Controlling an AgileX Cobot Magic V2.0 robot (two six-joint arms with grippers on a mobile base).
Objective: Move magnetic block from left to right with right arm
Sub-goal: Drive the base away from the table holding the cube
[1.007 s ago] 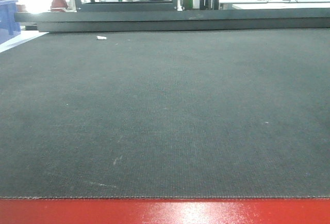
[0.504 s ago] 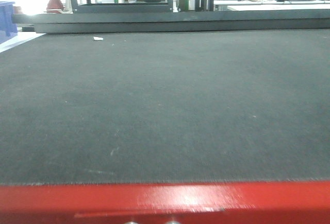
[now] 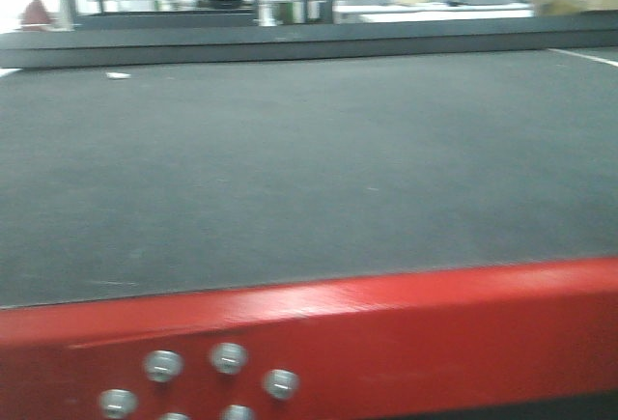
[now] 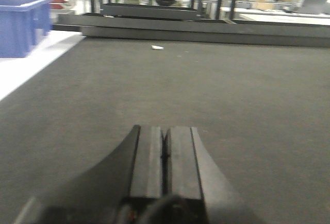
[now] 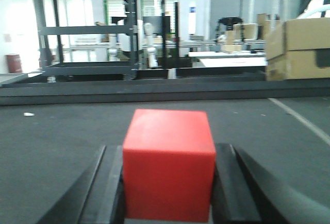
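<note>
One matte red cube (image 5: 168, 165) (sharp-edged) clamped in right end effector (image 5: 168, 185).

the front view is smeared by motion blur; a soft white glare streaks the glossy red painted table edge (image 3: 435, 333). the upper left corners blow out to white. the dark grey woven mat (image 4: 232, 95) is evenly, dimly lit. the small matte red cube (image 5: 168, 165) shows a brighter top face; the black fingers (image 5: 105, 190) beside it are out of focus.
</note>
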